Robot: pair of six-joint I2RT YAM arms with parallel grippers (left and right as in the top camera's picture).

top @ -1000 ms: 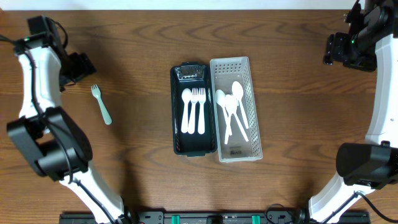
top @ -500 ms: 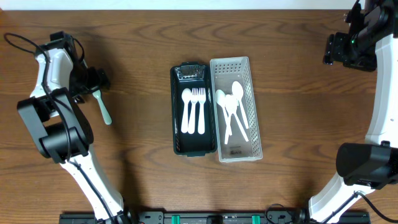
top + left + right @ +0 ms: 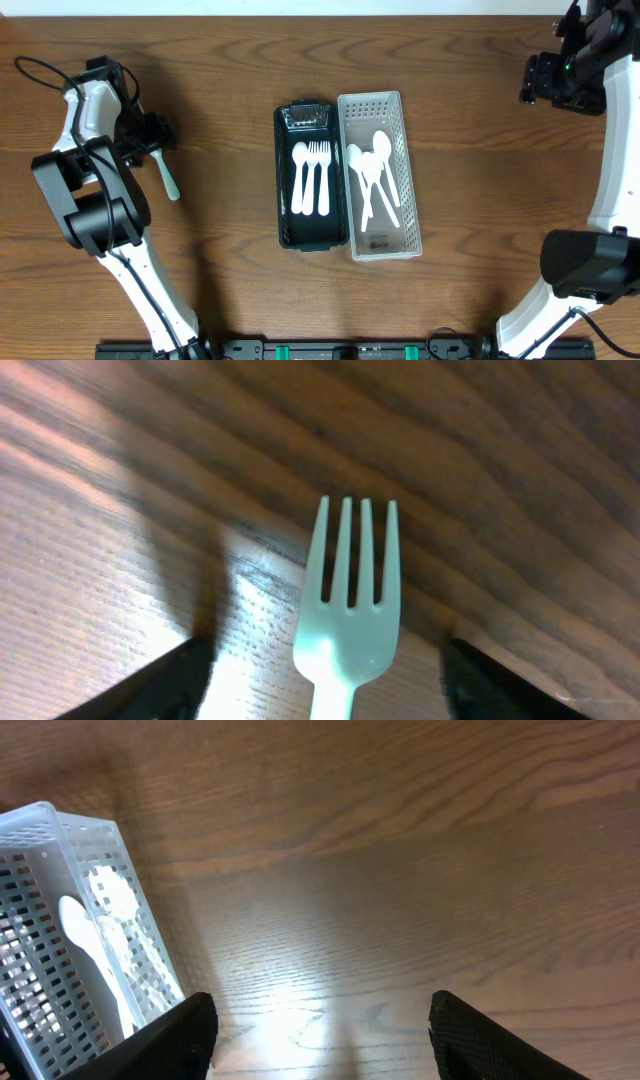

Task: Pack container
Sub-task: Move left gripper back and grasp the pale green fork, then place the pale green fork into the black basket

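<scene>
A pale green plastic fork (image 3: 165, 176) lies on the wooden table at the left. My left gripper (image 3: 148, 133) is open and low over its tines end; in the left wrist view the fork (image 3: 347, 615) lies between the two open fingertips (image 3: 322, 678). A black container (image 3: 311, 235) at the middle holds a white spoon and two white forks (image 3: 311, 176). A white perforated basket (image 3: 385, 240) right beside it holds several white spoons (image 3: 372, 180). My right gripper (image 3: 560, 82) is open and empty, high at the far right; its wrist view shows the basket's corner (image 3: 70, 920).
Bare wooden tabletop (image 3: 220, 260) surrounds the two containers. The black container has a clear lid part at its far end (image 3: 305, 117). The arm bases stand at the front left and front right edges.
My left gripper moved down to the green fork's tines end and settled over it. The right arm has not moved.
</scene>
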